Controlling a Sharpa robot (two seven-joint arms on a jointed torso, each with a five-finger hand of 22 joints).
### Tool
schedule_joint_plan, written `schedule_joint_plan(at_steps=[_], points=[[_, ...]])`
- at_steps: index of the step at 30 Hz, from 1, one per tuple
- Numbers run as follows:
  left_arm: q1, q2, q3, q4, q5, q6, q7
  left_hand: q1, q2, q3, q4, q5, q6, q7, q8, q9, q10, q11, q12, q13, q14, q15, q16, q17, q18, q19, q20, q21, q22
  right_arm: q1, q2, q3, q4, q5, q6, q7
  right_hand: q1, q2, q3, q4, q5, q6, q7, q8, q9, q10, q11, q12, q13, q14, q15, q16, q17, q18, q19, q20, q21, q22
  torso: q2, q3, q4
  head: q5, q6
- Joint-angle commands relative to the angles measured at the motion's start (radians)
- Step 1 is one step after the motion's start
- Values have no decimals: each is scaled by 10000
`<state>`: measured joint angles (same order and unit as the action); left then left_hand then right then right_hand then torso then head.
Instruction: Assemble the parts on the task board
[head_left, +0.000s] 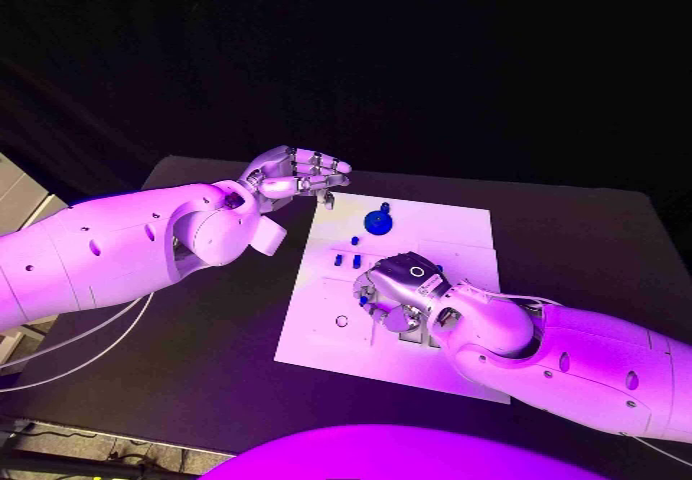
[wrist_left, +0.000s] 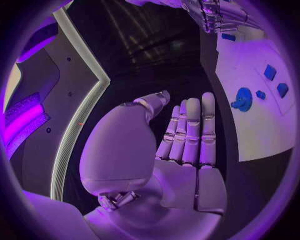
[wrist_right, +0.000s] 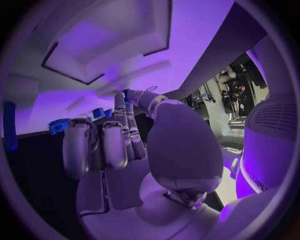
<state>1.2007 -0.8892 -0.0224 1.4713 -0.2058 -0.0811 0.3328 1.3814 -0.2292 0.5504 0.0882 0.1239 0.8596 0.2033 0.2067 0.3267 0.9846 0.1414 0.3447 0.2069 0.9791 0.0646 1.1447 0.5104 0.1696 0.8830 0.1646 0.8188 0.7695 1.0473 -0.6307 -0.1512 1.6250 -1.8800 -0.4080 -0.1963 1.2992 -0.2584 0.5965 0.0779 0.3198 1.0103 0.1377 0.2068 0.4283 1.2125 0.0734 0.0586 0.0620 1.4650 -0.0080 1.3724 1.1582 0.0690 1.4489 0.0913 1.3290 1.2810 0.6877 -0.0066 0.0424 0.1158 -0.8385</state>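
**Inspector:** As the black bench (head_left: 577, 240) is seen from the head view, the flat white rectangular task board (head_left: 433, 350) lies at its middle, long side running away from the robot. Report the parts.

**Assistant:** A round blue gear-like piece with a small knob (head_left: 378, 222) sits on the board's far end. Several small blue pegs (head_left: 346, 258) stand or lie in a cluster nearer the board's middle. In the left wrist view the same round piece (wrist_left: 242, 98) and small blue blocks (wrist_left: 270, 72) show on the white plate.

**Inspector:** Left hand?

**Assistant:** The silver left hand (head_left: 296, 174) hovers at the board's far left corner, off the plate's edge. In the head view its fingers (head_left: 320, 170) are nearly straight; a small dark shape shows just below the fingertips, but I cannot tell whether it is held. In the left wrist view the fingers (wrist_left: 190, 132) lie straight and close together, nothing visible between them.

**Inspector:** Right hand?

**Assistant:** The silver right hand (head_left: 397, 290) is low over the board's middle, just beside the peg cluster, palm down. In the right wrist view its fingers (wrist_right: 115, 142) are bent and side by side, with the tips near blue pieces (wrist_right: 59, 124) on the board. Whether they clamp any part I cannot tell.
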Motion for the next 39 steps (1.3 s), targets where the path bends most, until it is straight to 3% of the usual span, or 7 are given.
schedule_joint_plan(at_steps=[1,8,18,23,31,35,39], points=[[-2,2,9,25,50,152,35,94,-36,-59,27,5,-33,9,-49,-11,-60,-34,61,9,-19,36,-35,-8,142,38,6,-36,-9,-13,-19,-6,-19,-38,136,78,-106,-210,-176,94,-62,-320,-1,-237,-99,-624,130,53,20,250,95,-80,-161,92,-277,75,-484,-497,-4,2,-4,-6,7],[-2,-12,9,26,50,161,22,94,-36,-59,27,5,-33,9,-49,-11,-60,-34,61,9,-19,36,-35,-8,142,38,6,-36,-9,-13,-151,-6,67,-8,-263,75,178,-84,-1215,272,-17,-511,-68,-528,-224,-1544,259,245,47,15,196,-417,-906,285,-663,192,-1397,-1390,2,10,-3,-26,29],[-2,-39,8,27,50,167,10,94,-36,-59,27,5,-33,9,-49,-11,-60,-34,61,9,-19,36,-35,-8,142,38,6,-36,-9,145,-811,35,701,163,-669,-47,378,4,-1711,445,8,-511,-65,-642,-301,-1719,269,409,56,3,208,-412,-973,303,-662,203,-1528,-1483,-6,5,-11,-116,133],[-3,-54,8,29,50,170,6,94,-36,-59,27,5,-33,9,-49,-11,-60,-34,61,9,-19,36,-35,-8,142,38,6,-36,-9,490,-1417,99,1110,770,-562,-89,483,67,-1858,558,20,-446,-35,-665,-330,-1669,240,549,69,64,184,-323,-859,270,-559,187,-1407,-1335,-17,-3,-11,-258,244],[-9,-56,7,17,50,182,9,106,-23,-72,33,4,-33,11,-47,-11,-64,-33,79,11,-20,36,-45,-17,142,53,6,-56,-25,1465,-2555,151,1208,2433,268,87,639,43,-1850,640,9,-362,58,-699,-371,-1485,190,768,78,134,142,-191,-657,184,-337,143,-1059,-945,-32,-6,-35,-566,456],[-12,-52,6,10,50,187,11,106,-23,-72,33,4,-33,11,-47,-11,-64,-33,79,11,-20,36,-45,-17,142,53,6,-56,-25,1606,-2743,152,1030,2610,679,179,669,-77,-2231,753,1,-406,-36,-782,-421,-1667,206,791,47,183,154,-73,-515,180,-320,142,-1066,-932,-25,-4,-36,-610,496],[-16,-54,6,2,50,190,9,106,-23,-72,33,4,-33,11,-47,-11,-64,-33,79,11,-20,36,-45,-17,142,53,6,-56,-25,1634,-2782,144,869,2501,1021,228,1147,143,-3367,1102,32,-399,-100,-922,-521,-1979,256,956,53,171,192,13,-517,168,-299,186,-1064,-864,-5,13,-35,-623,504]])
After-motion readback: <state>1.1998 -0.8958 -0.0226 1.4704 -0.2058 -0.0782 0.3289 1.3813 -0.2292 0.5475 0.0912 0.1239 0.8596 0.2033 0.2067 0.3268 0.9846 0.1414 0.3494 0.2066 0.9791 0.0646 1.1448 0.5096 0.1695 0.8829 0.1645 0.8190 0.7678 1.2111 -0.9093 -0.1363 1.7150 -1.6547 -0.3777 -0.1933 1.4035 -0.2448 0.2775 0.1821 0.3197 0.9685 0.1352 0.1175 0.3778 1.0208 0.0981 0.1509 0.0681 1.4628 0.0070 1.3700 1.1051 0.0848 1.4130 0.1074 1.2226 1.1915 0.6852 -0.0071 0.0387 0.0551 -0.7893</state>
